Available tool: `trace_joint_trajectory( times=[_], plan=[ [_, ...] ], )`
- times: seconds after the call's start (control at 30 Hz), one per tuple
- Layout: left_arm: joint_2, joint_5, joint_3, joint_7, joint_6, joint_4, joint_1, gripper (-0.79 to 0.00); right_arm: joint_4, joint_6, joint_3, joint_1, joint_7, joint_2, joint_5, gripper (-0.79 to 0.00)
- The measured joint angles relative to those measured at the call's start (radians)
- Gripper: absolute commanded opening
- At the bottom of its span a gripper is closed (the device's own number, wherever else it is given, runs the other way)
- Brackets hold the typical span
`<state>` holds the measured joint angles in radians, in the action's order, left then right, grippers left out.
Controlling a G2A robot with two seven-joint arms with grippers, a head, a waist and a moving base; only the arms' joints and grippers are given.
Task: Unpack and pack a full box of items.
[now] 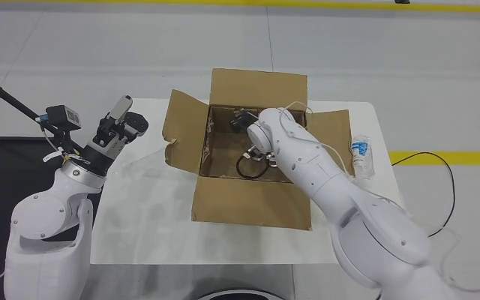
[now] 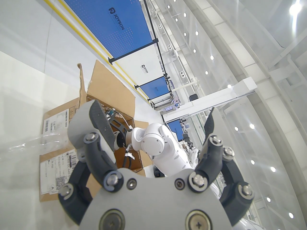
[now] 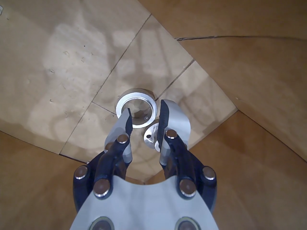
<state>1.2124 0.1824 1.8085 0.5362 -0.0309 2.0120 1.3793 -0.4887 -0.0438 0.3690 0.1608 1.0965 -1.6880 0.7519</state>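
Right gripper (image 3: 146, 107): inside the box, pointing down at its floor; jaws part-way apart, nothing clamped.
Right fingers (image 3: 165, 116): one tip lies over the opening of the ring, the other just outside its rim, so one wall of the ring sits between them. Contact cannot be told.
Ring (image 3: 120, 105): bright metal, lying flat on the box floor.
Flanged part (image 3: 150, 138): a smaller metal disc with a hole, just beside the ring and partly behind one finger.
Box (image 1: 259, 86): brown cardboard, at the middle of the table, all four flaps folded outward; the right arm enters it from the near right.
Left gripper (image 2: 152, 107): jaws spread wide, holding nothing; raised above the table's left edge, well apart from the box.
Table (image 1: 150, 225): white.
Film (image 1: 142, 169): clear plastic sheet lying flat on the table, left of the box.
Pouch (image 1: 361, 154): clear, with blue and white contents, on the table right of the box, near the right edge.
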Motion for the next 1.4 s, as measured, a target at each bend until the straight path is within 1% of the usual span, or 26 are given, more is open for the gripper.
trace_joint_trajectory(
  times=[0.43,0.6,0.7,0.77,0.93,1.1,1.2,1.27,1.3,1.37,1.4],
  plan=[
    [0.000,0.000,0.000,0.000,0.000,0.000,0.000,0.000,0.078,-0.084,0.011,-0.003,-0.013,-0.047,-0.003,-0.477],
    [0.000,0.000,0.000,0.000,0.000,0.000,0.000,0.000,0.109,-0.074,0.022,-0.008,-0.036,-0.058,-0.001,-0.474],
    [0.000,0.000,0.000,0.000,0.000,0.000,0.000,0.000,0.124,-0.074,0.026,-0.008,-0.044,-0.064,0.002,-0.486],
    [0.000,0.000,0.000,0.000,0.000,0.000,0.000,0.000,0.133,-0.078,0.029,-0.007,-0.048,-0.068,0.003,-0.511],
    [0.000,0.000,0.000,0.000,0.000,0.000,0.000,0.000,0.160,-0.096,0.036,-0.006,-0.052,-0.077,0.005,-0.539],
    [0.000,0.000,0.000,0.000,0.000,0.000,0.000,0.000,0.184,-0.112,0.043,-0.007,-0.056,-0.085,0.006,-0.613],
    [0.000,0.000,0.000,0.000,0.000,0.000,0.000,0.000,0.195,-0.120,0.047,-0.007,-0.057,-0.089,0.007,-0.643],
    [0.000,0.000,0.000,0.000,0.000,0.000,0.000,0.000,0.202,-0.123,0.049,-0.008,-0.059,-0.092,0.009,-0.699],
    [0.000,0.000,0.000,0.000,0.000,0.000,0.000,0.000,0.206,-0.124,0.051,-0.008,-0.059,-0.093,0.011,-0.714],
    [0.000,0.000,0.000,0.000,0.000,0.000,0.000,0.000,0.211,-0.126,0.053,-0.009,-0.059,-0.095,0.012,-0.785],
    [0.000,0.000,0.000,0.000,0.000,0.000,0.000,0.000,0.215,-0.129,0.055,-0.009,-0.059,-0.097,0.012,-0.785]
  ],
)
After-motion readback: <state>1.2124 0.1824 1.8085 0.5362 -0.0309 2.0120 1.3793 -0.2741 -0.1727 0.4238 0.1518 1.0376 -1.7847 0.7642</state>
